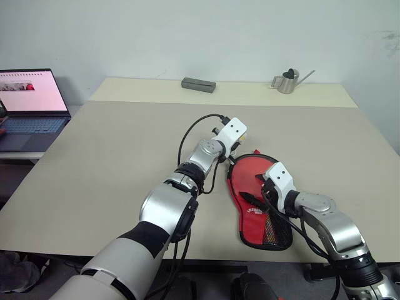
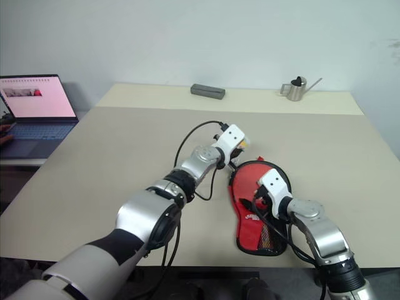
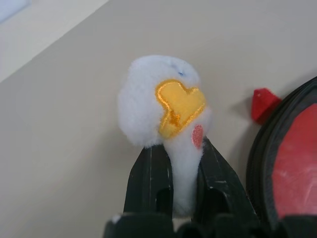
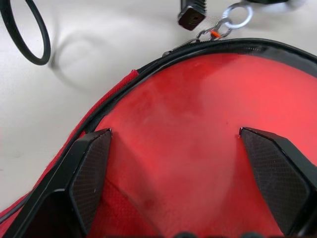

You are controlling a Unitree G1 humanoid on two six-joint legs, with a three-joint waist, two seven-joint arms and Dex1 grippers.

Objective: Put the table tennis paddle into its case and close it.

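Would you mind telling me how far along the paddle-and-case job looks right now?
Done: the table tennis paddle lies inside the case. In hand: the left gripper is shut on the white-yellow charm of the zipper, while the right gripper hovers open over the red face. Left: zipping shut; the black rim beside the paddle looks unclosed.

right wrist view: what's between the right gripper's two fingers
The red face of the table tennis paddle, lying in the case. The right gripper is open over it, its fingers spread wide to either side.
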